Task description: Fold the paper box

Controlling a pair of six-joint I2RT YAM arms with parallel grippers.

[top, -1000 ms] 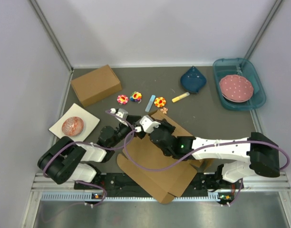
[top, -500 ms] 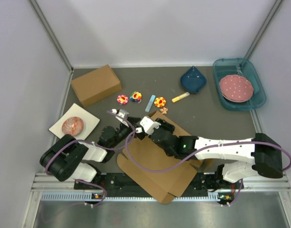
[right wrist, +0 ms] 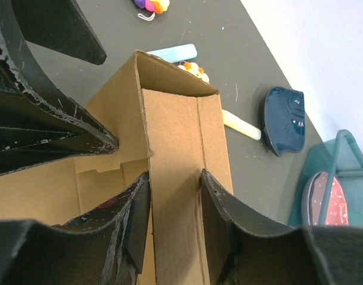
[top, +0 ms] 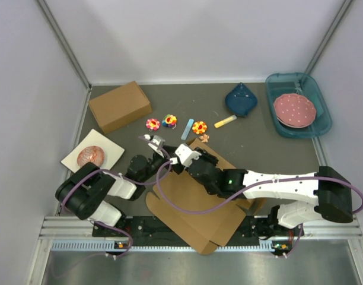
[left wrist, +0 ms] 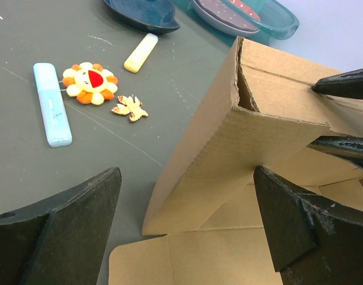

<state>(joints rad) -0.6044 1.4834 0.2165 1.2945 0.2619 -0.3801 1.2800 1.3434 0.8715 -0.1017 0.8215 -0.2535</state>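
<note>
1. The paper box (top: pixel 212 225) lies at 6 o'clock on the table (top: pixel 270 154), close to the arm bases. Most of it is a flat brown sheet, turned a little. At its 12 o'clock end one wall stands upright, and a side flap is bent around it to make a corner.
2. The right gripper (right wrist: pixel 174 178) reaches to this wall from 3 o'clock. Its jaws are partly spread, with one finger on each side of the raised cardboard. They seem to touch it, but I cannot tell if they really pinch it.
3. The left gripper (left wrist: pixel 186 178) comes in from 8 o'clock. Its jaws are spread wide and grip nothing; the corner of the raised wall stands between the two fingers.
4. Just past the wall, toward 12 o'clock, lie an orange flower toy (left wrist: pixel 89 83), a small tan figure (left wrist: pixel 130 108), a pale blue marker (left wrist: pixel 52 105) and a yellow chalk stick (left wrist: pixel 141 52).
5. A deeper cardboard box (top: pixel 120 105) stands at 10 o'clock and a dark blue dish (top: pixel 241 100) at 1 o'clock. At 2 o'clock, a teal tray (top: pixel 301 132) holds a pink dotted plate (top: pixel 294 109).
</note>
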